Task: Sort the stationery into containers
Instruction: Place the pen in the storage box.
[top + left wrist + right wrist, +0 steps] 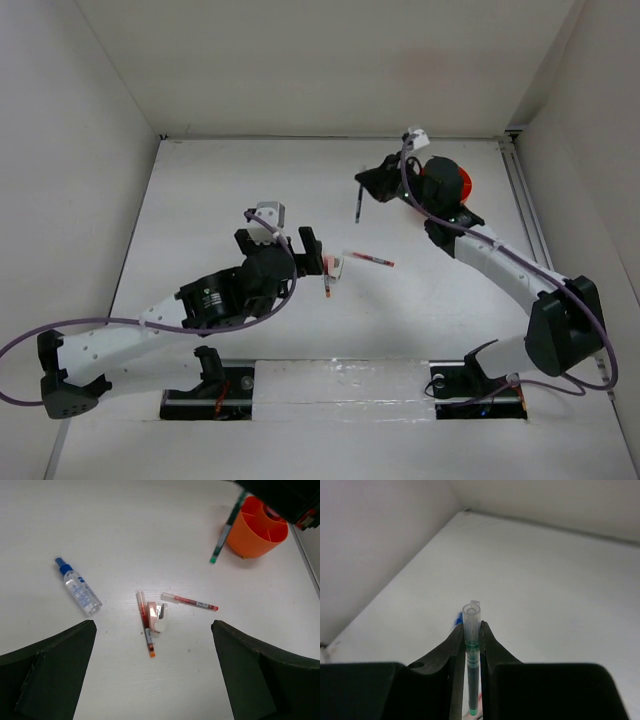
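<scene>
Left of the tub (257, 530), on the surface (150, 525)
Raised pen (223, 532) just beside it; lone pen (190, 601), second pen (146, 622), short tube (158, 619) well left, nearer; spray tube (78, 587) farthest.

Green pen (225, 530) aloft beside orange tub (250, 542), two red pens (190, 601) by white piece (159, 621), blue-capped tube (79, 587) lying apart

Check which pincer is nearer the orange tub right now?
Right. The right pincer, shut on the green pen, hangs just beside the orange tub. The left pincer is open above the red pens mid-table, well short of the tub.
</scene>
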